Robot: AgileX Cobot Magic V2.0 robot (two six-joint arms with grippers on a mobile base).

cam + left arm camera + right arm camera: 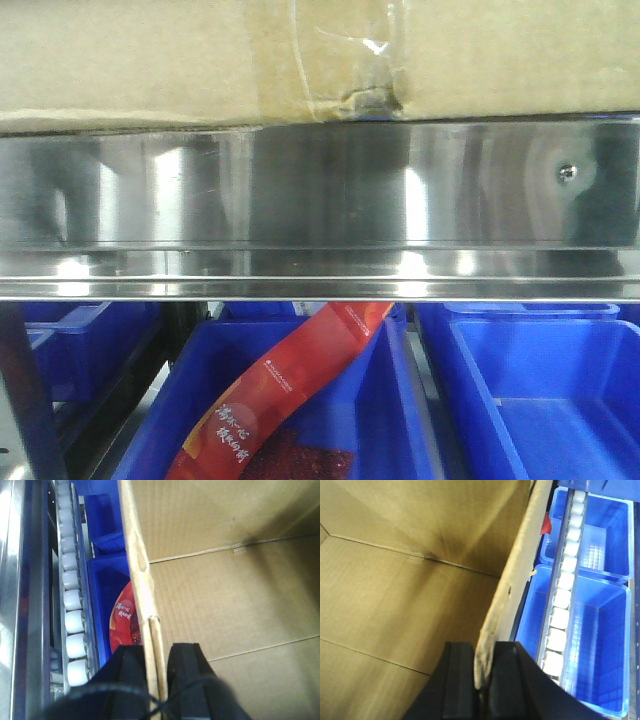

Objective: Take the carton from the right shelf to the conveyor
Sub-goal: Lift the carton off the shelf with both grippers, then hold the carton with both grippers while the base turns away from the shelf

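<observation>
The brown carton [130, 60] rests on top of the right shelf, just above its shiny steel front rail [320, 190], showing clear tape and a dented crease. In the left wrist view I look down into the open carton [225, 590]; my left gripper [159, 677] straddles its left wall, black fingers [131, 680] pressed on both sides. In the right wrist view the carton [395, 580] has its right wall pinched in my right gripper [481, 680]. The conveyor is out of view.
Blue plastic bins [540, 390] sit on the level under the rail, one holding a red snack packet [290, 390]. White roller tracks [72, 600] [565, 590] run beside the carton on both sides, with more blue bins [600, 645] beyond. A dark upright [25, 400] stands at lower left.
</observation>
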